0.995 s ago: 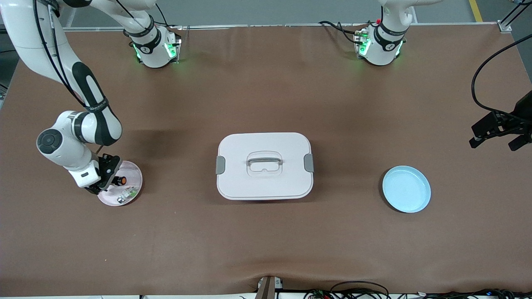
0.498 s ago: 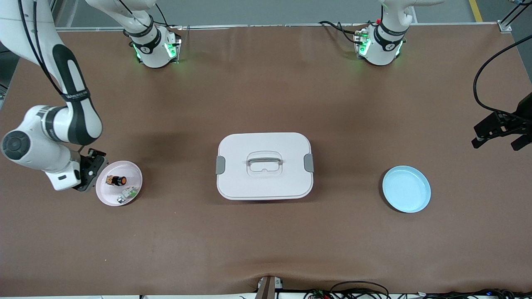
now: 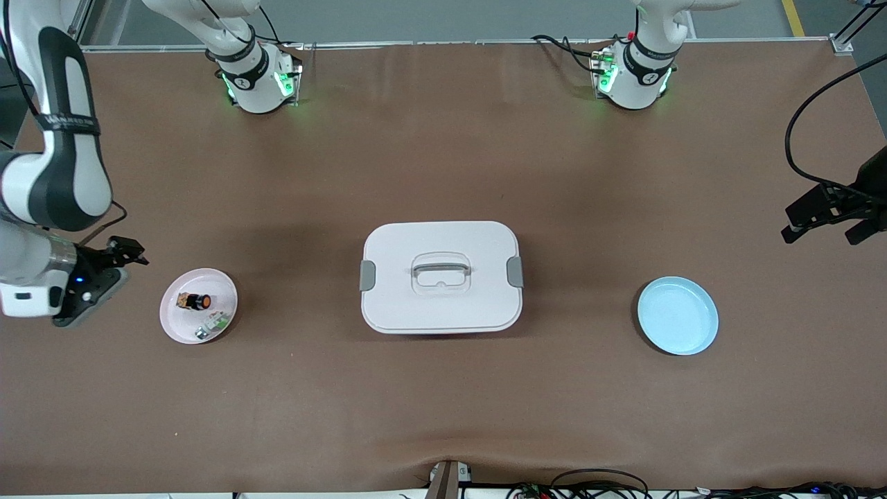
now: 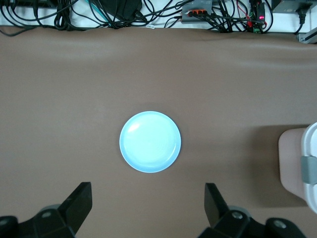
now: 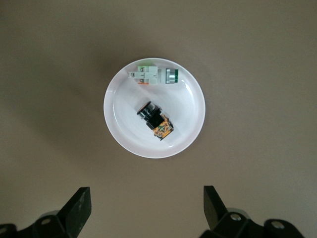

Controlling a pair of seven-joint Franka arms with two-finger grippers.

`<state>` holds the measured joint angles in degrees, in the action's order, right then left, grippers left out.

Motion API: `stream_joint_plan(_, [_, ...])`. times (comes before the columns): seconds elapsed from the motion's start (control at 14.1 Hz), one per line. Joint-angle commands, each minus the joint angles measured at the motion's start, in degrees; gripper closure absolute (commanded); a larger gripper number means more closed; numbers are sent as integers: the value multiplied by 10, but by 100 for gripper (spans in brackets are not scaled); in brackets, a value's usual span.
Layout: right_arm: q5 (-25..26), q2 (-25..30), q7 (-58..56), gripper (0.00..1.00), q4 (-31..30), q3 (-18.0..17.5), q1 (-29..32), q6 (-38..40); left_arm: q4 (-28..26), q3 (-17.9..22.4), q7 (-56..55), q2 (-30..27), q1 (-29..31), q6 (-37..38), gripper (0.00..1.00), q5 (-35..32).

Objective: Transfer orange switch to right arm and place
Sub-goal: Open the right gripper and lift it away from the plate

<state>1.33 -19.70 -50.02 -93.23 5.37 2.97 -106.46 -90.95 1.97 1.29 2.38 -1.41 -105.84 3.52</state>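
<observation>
Orange switch (image 3: 195, 301) lying in pink dish (image 3: 174, 326) beside green-white part (image 5: 144, 75), just off right gripper (image 3: 118, 258), fingers spread wide, empty. Left gripper (image 3: 828, 222) waiting, wide, over counter near blue plate (image 3: 678, 315). Placing seemingly finished; next, likely parking the arms.

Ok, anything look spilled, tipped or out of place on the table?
Nothing stands out. The orange switch lies on its side in the pink dish beside the green-white part. The lidded box sits square, the blue plate flat.
</observation>
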Motion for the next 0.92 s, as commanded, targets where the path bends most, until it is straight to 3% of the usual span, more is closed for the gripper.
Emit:
stream_joint_plan(0.0, [0, 32, 102, 0, 11, -1, 1, 35, -45, -5, -16, -51, -3, 5, 0, -13])
stream_joint_plan(0.43, [0, 83, 277, 0, 13, -3, -14, 52, -210, -14, -16, -180, -4, -73, 0, -14])
stream_joint_plan(0.64, [-1, 102, 284, 0, 15, 1, -10, 67, -204, -14, -15, -176, -4, -75, 0, -13])
stream_joint_plan(0.85, [1, 103, 349, 0, 46, 2, -5, 113, -142, -14, -9, -130, -2, -64, 0, -13])
